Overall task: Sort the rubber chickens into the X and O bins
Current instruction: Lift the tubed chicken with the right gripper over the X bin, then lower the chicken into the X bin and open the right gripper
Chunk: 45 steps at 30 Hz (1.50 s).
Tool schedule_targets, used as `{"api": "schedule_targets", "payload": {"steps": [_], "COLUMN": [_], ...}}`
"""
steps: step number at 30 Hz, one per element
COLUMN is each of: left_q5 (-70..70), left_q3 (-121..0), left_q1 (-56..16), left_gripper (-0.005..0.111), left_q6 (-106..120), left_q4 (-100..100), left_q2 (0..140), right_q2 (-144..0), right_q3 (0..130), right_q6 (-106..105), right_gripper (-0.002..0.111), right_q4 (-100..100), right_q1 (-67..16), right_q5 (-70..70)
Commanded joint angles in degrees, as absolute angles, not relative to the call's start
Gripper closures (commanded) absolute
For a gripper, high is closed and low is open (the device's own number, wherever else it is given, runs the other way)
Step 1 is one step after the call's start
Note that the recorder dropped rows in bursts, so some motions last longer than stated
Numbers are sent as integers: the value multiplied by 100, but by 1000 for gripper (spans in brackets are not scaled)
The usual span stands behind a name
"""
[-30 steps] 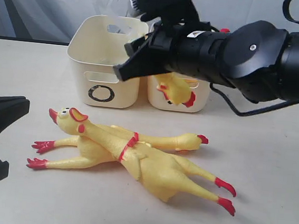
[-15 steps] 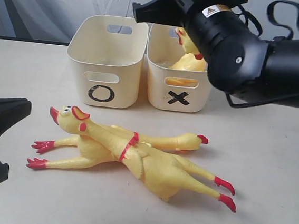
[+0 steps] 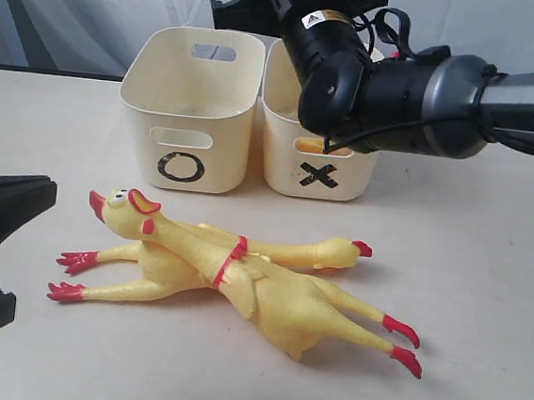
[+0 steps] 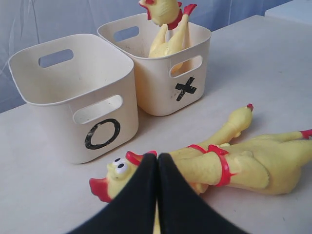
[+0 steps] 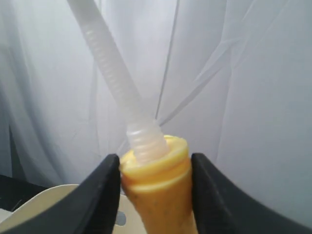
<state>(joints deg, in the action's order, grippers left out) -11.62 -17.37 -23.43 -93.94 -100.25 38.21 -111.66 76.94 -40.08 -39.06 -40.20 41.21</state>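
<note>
1. The worktop (image 3: 484, 306) is a plain, pale beige, matte surface with soft shadows lying on it.
2. A white curtain (image 3: 78, 2) hangs in loose folds behind the worktop's far edge and fills the background.
3. A thin dark band (image 3: 43, 71) runs along the far edge toward the far left corner, between worktop and curtain.
4. A white ribbed hose (image 5: 112, 73) slants across the curtain in the right wrist view.

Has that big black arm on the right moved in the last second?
Yes. The right arm has risen: it earlier hid the front of the X bin, whose mark now shows below it. The right gripper holds a rubber chicken.
</note>
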Motion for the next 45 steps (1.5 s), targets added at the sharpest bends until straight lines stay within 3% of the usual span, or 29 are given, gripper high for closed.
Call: {"api": "schedule_targets", "payload": {"steps": [1, 24, 27, 32, 34, 45], "left_q5": [-1259, -1284, -1284, -1284, -1284, -1284], "left_q3": [-1718, -1718, -1718, -1718, -1718, -1718], "left_q1": [-2351, -2351, -2351, -2351, -2351, -2351], "left_gripper": [107, 107, 107, 107, 107, 107], "left_q6": [-9447, -9447, -9447, -9447, -9447, -9447], "left_q4": [-9995, -9995, -9995, -9995, -9995, -9995], "left_q2": [3771, 3771, 3771, 3771, 3771, 3771], "right_q2": [-11413, -11817, -11847, -11847, -11847, -11679], "right_q3": [7925, 7925, 7925, 7925, 7925, 7925], "right_q6": [-4117, -4947, -4947, -4947, -4947, -4936], "right_gripper": [109, 108, 95, 55, 44, 41], "right_q4": [-4322, -5449, -5503, -5541, -5541, -5594], "right_q1": [-3818, -3598, -3598, -3598, -3598, -3598], "right_q5": [4145, 3654, 3634, 3656, 3685, 3723]}}
